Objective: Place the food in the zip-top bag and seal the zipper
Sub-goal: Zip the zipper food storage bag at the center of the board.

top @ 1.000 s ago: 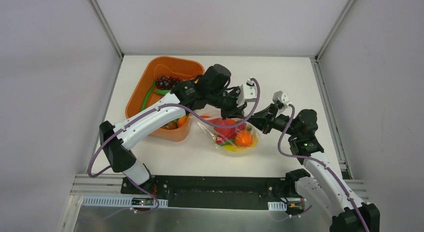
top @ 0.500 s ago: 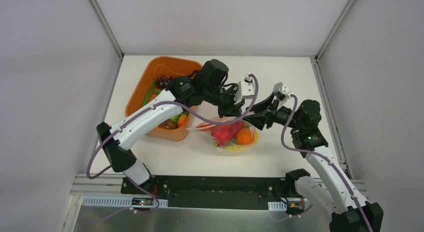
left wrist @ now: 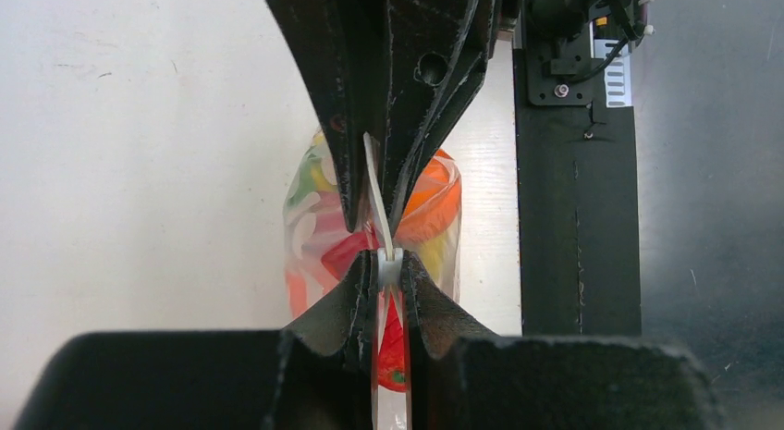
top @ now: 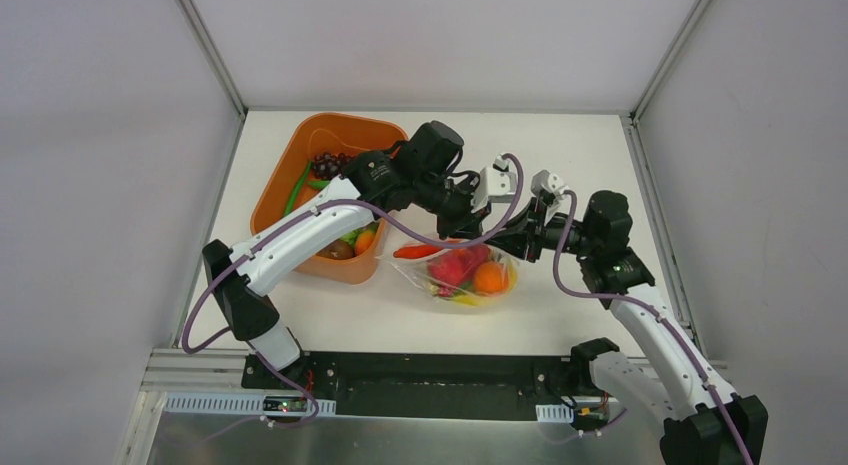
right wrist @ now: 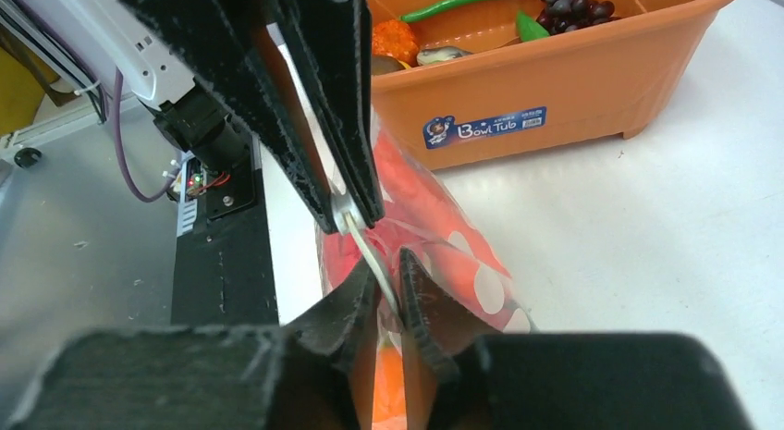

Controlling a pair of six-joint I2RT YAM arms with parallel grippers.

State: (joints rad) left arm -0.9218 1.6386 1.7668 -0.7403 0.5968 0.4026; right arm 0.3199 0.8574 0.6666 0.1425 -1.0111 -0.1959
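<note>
The bag (top: 462,277), full of food (top: 487,277), is held up by its zipper (left wrist: 377,194) above the counter (top: 590,155), just right of the tub (top: 300,165). The left claw (left wrist: 388,264) is clamped tight on the zipper. The right claw (right wrist: 386,280) sits narrowly parted around it, and I cannot tell whether it grips. The strip could slip from that loose hold. The bulging food could also keep the seal from closing, especially the carrot (top: 414,252) near the mouth's left end. The zipper's long axis runs left-right between the claws, with the mouth facing up and away.

site: robotics lab cell | cues: plain white panels (top: 440,45), aluminium frame (top: 208,47), white table (top: 600,155)
</note>
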